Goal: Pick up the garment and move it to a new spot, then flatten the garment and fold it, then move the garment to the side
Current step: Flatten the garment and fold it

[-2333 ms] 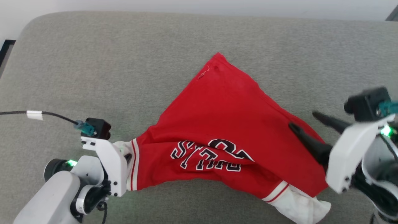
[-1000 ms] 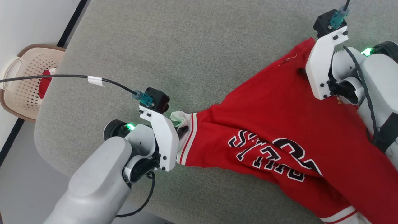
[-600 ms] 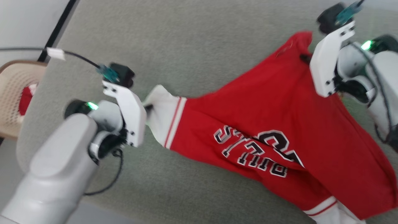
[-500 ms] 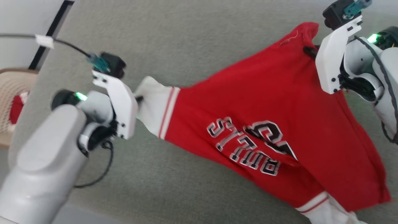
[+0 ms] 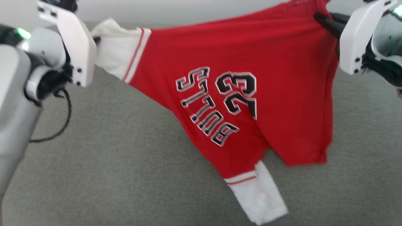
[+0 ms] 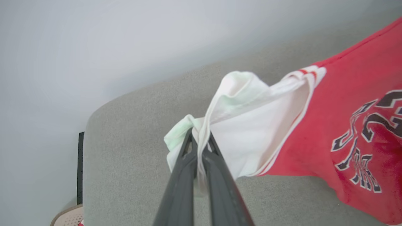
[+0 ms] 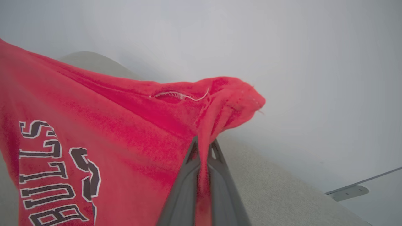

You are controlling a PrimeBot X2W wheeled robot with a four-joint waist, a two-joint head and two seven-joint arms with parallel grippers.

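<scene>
Grey-green cushioned surface (image 5: 125, 175) below a pale wall (image 6: 94, 40).

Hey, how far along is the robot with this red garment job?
Done: the pick-up. The garment hangs stretched between the left gripper, shut on a white sleeve end, and the right gripper, shut on a red corner, above the grey cushion. In hand: probably the move to a new spot. Left: laying it down, flattening, folding and moving it aside; no fold is made yet.
</scene>
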